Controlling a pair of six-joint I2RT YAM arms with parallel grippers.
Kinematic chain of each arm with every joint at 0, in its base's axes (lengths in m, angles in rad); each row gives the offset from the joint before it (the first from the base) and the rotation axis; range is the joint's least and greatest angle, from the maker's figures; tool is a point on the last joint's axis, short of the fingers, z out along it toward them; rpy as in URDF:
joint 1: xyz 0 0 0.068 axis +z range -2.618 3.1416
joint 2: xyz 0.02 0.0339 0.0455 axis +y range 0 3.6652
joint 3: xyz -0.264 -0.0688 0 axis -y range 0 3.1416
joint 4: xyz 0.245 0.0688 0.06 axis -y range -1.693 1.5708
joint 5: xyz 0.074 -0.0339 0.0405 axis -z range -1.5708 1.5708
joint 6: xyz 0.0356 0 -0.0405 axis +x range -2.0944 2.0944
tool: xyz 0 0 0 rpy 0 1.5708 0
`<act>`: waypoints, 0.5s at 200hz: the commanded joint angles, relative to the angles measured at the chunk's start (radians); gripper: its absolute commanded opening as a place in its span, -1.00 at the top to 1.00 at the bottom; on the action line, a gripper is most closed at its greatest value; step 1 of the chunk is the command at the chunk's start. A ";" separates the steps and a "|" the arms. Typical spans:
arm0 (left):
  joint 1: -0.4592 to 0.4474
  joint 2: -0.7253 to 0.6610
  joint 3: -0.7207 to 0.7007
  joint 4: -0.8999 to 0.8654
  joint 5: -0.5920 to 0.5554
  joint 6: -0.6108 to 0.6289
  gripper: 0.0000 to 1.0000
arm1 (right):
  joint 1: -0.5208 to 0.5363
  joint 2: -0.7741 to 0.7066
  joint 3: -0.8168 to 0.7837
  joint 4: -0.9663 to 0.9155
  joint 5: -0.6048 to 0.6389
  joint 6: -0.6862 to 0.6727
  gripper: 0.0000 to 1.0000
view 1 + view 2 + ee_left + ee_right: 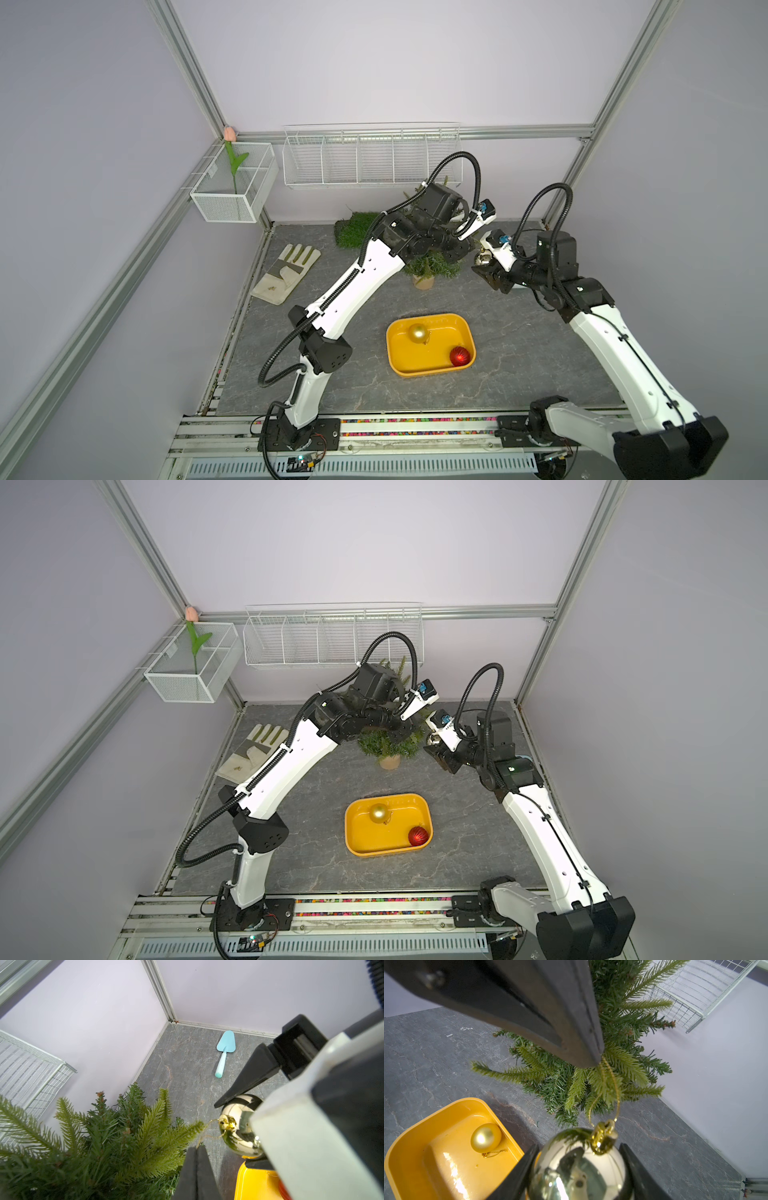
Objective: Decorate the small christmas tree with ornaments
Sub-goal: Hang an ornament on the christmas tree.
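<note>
- Top views: the small christmas tree point(432, 266) stands behind the yellow tray point(428, 370), which holds 2 ornaments, the matte gold bauble point(418, 333) and the red bauble point(459, 356).
- Left wrist: the left gripper point(196, 1159) is clenched beside a branch tip, with the shiny gold bauble point(239, 1132) adjacent.
- Right wrist: the right gripper point(578, 1147) grasps that bauble, and the left gripper pinches its cord point(618, 1093). Seat the loop deep over a branch before release. No writing is legible.

Three ornaments point(418, 332), two baskets point(372, 156), one tree point(432, 264), tray point(430, 371), glove point(286, 270), trowel point(225, 1047)

Pale lilac walls point(374, 62) enclose a grey marble-patterned floor point(332, 382), framed by aluminium posts point(189, 70). A white wire shelf point(370, 158) hangs on the back wall (a smaller mesh basket point(224, 208) hangs at the corner). Light is even and soft.
</note>
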 commanded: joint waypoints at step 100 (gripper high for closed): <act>-0.004 0.055 0.083 -0.030 -0.032 0.019 1.00 | -0.006 0.069 0.047 0.018 0.023 -0.002 0.87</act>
